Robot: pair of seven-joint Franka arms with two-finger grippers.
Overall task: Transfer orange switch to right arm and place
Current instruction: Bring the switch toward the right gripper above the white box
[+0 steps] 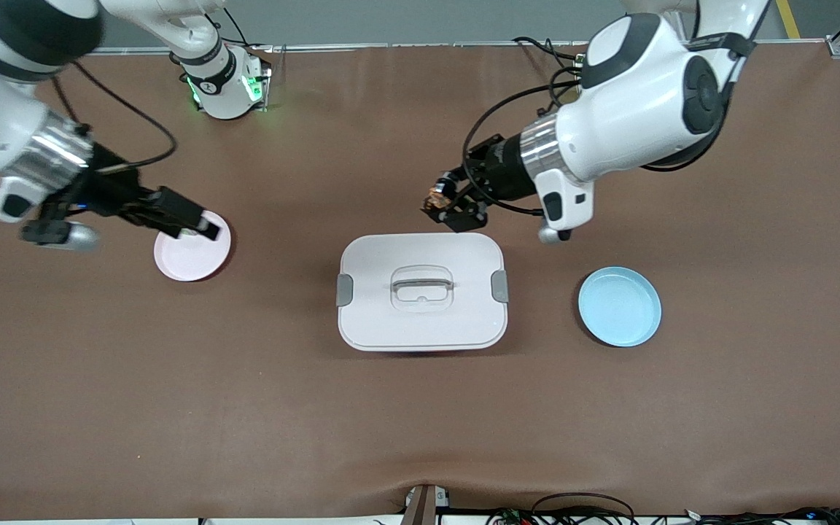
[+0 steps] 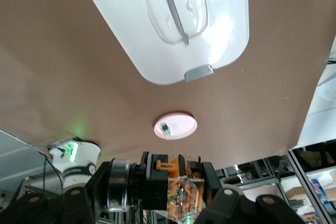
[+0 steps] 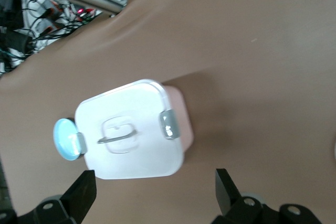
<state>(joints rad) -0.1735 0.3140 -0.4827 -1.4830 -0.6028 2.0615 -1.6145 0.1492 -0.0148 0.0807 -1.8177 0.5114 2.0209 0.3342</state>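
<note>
**Switch carried toward the handover**

Front view: the orange switch (image 1: pixel 436 197) is being pinched in the left gripper (image 1: pixel 440 203), jaws pressed together on it, held in the air high above the table by the white lidded box (image 1: pixel 421 292), at the box's edge farther from the camera. The right gripper (image 1: pixel 201 224) is being held spread wide over the pink plate (image 1: pixel 190 257). A blue plate (image 1: pixel 620 306) is lying toward the left arm's end.

Left wrist view: the pink plate is being shown with a small white, green-tipped part (image 2: pixel 166 129) on it. The switch itself can be made out here.

Right wrist view: the spread fingers (image 3: pixel 224 182) are being framed around the box.

For a clean handover, a free end should be offered to the open jaws before the pinch is released. The switch's long axis and heading can be judged; its orange end and body are being shown.
</note>
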